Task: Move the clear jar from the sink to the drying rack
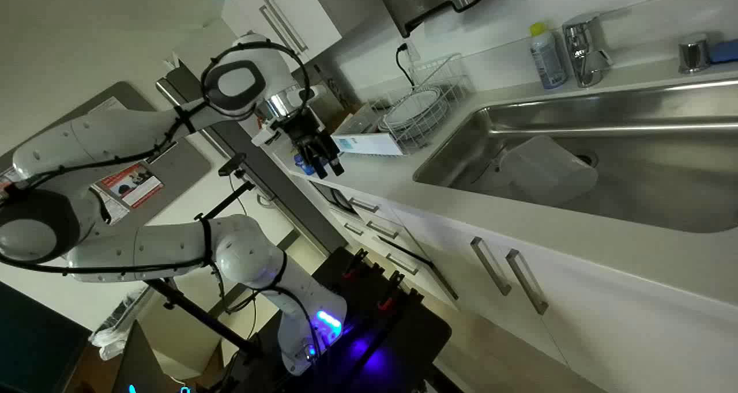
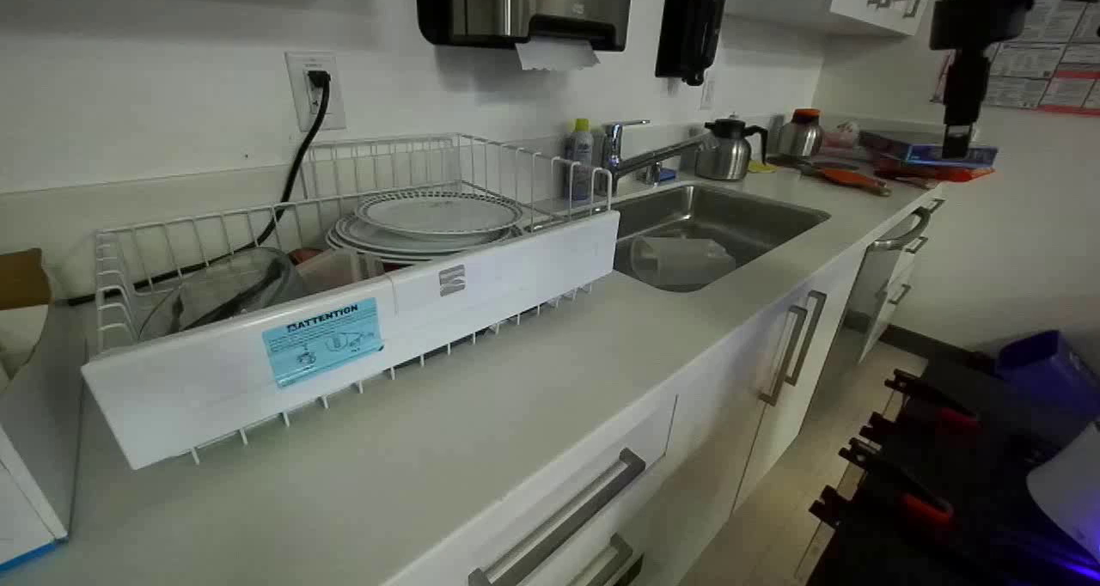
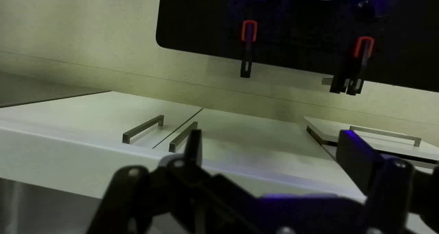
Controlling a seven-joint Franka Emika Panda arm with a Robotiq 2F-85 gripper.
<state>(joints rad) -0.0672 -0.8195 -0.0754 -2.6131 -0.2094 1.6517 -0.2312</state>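
One legible word, ATTENTION, on a blue label (image 2: 322,343), mid-left in an exterior view. Clear jar (image 1: 548,171) in the sink (image 1: 663,188), right of centre in both exterior views. Gripper (image 3: 271,141) with fingers wide apart.

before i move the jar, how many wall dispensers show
2: a paper-towel dispenser with paper hanging out and, farther right on the same wall, what looks like a black soap dispenser, in an exterior view. More may be hidden.

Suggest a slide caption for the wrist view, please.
Open, empty end effector, with white cabinet doors and a black platform beyond, and a glimpse of the steel sink at lower left.
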